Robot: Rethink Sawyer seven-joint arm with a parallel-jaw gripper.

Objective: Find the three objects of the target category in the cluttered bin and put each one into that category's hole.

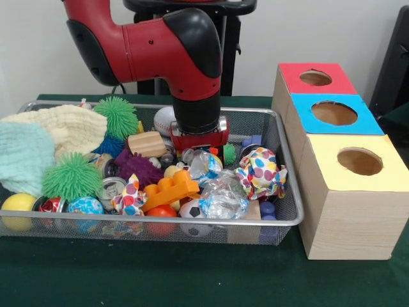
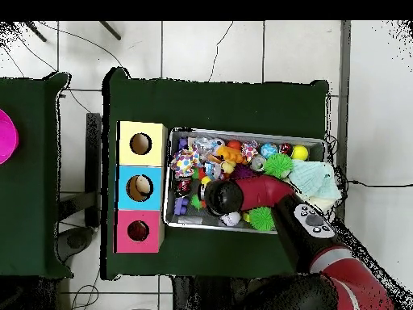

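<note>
Bin (image 1: pixel 289 220): near rim closest, full of toys.
Blue box hole (image 2: pixel 143 185): only overhead shows pale object inside.
Gripper (image 1: pixel 198 148): low among clutter, fingers hidden, state unclear.

It looked like a robotics lab: a red and black robot arm (image 1: pixel 172 51) on a pedestal stood at a dark green cloth-covered table (image 1: pixel 192 275), on a pale tiled floor (image 2: pixel 210 48) crossed by loose black cables (image 2: pixel 81 48).
</note>
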